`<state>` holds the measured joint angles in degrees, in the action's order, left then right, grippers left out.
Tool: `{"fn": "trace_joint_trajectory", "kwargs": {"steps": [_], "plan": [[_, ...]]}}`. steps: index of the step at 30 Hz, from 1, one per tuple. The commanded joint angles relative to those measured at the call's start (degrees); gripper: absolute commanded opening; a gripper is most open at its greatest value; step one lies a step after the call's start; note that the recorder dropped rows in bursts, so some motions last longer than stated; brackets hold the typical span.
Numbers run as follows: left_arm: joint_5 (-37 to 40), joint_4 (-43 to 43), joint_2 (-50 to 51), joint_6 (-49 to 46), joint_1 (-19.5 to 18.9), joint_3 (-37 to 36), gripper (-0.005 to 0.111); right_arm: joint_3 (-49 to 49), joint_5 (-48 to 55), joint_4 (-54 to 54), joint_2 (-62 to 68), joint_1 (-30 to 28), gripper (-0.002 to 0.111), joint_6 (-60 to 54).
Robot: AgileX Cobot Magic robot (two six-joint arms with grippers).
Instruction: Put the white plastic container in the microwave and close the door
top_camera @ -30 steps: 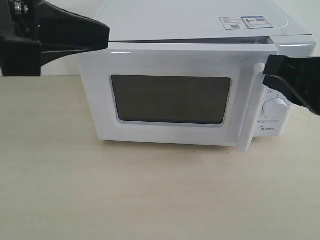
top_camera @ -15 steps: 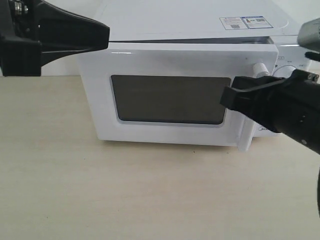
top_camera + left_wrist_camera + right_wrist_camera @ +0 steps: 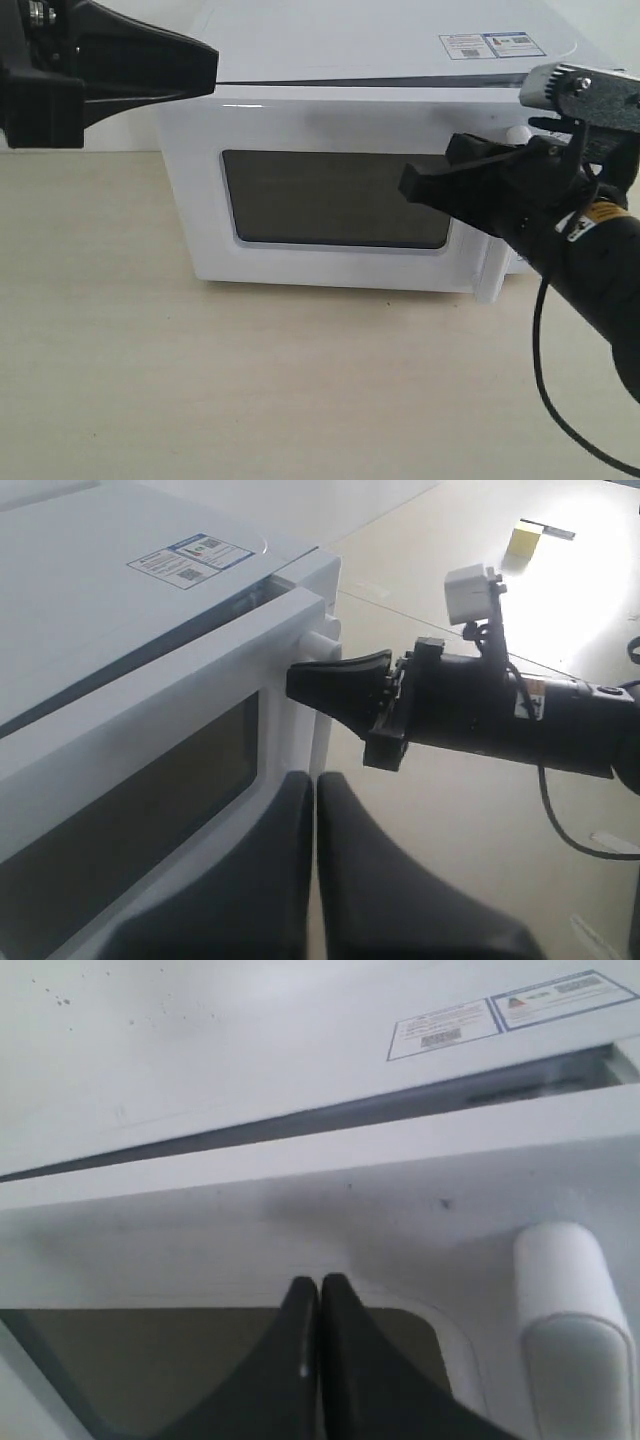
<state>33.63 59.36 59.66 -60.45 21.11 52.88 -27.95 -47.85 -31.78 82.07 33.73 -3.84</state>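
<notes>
Pointing my right claw point(image 3: 408, 186), pinched shut, at the door point(image 3: 330, 125) near its handle point(image 3: 570, 1300); left claw point(image 3: 314, 777) closed too.

On the boxy white microwave point(image 3: 330, 60), nothing can be made out through the dark mesh window point(image 3: 320, 200) of the white door point(image 3: 330, 125). The black right end effector point(image 3: 408, 186) and its arm cover most of the long white bar handle point(image 3: 486, 285) and the panel beyond it. The print on the top sticker point(image 3: 492, 45) is too small to read. The black left end effector point(image 3: 212, 66) runs off the exterior view's left edge.
</notes>
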Motion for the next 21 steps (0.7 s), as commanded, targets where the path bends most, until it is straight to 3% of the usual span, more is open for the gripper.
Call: {"fn": "trace_joint_trajectory", "kwargs": {"steps": [1,21], "plan": [[-0.7,0.8,-0.3,0.5,0.2,-0.3,0.004,-4.2,-1.0,-2.6,4.4,0.1,0.0,-3.5],[-0.8,0.8,-0.3,0.5,0.2,-0.3,0.004,-12.8,-2.8,-7.9,12.0,0.0,0.0,-8.4]]}}
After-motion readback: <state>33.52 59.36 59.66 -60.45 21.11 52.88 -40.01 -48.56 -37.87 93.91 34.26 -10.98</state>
